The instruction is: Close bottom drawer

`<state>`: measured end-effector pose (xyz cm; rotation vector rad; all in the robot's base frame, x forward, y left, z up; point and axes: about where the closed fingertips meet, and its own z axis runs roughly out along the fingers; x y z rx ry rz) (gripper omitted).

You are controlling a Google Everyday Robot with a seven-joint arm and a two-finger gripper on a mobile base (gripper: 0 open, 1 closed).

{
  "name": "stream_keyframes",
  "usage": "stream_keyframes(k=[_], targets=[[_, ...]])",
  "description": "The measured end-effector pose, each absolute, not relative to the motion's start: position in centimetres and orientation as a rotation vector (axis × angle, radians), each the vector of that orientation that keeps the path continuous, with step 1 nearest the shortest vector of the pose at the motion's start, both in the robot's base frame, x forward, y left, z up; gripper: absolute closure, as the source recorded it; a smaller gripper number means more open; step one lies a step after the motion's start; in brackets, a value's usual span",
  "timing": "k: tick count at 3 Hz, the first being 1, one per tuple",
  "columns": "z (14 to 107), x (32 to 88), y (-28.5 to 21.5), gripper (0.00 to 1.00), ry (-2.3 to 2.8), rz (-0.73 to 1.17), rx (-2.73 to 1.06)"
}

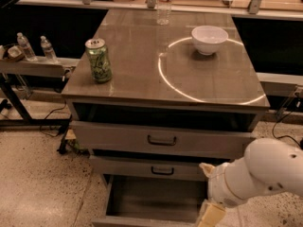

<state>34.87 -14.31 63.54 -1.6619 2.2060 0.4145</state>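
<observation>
The bottom drawer (156,197) of the grey metal cabinet is pulled far out toward me. Its empty dark inside shows, and its front panel (137,221) is cut off by the lower edge of the view, so its handle is hidden. My white arm (258,174) reaches in from the lower right. The gripper (210,215) hangs at the drawer's front right corner, and both its beige fingers show, spread wide open.
The middle drawer (162,170) and the top drawer (162,140) stick out slightly above. On the cabinet top (142,60) stand a green can (98,60), a white bowl (209,39) and a clear bottle (164,4). Cables and a side shelf with bottles (35,48) are at the left.
</observation>
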Motion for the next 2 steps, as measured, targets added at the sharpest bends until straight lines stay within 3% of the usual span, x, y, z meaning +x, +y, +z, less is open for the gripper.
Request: stream_keyframes(k=[2], targets=[[58.6,39.0,-10.9,0.0,2.122,0.322,-1.617]])
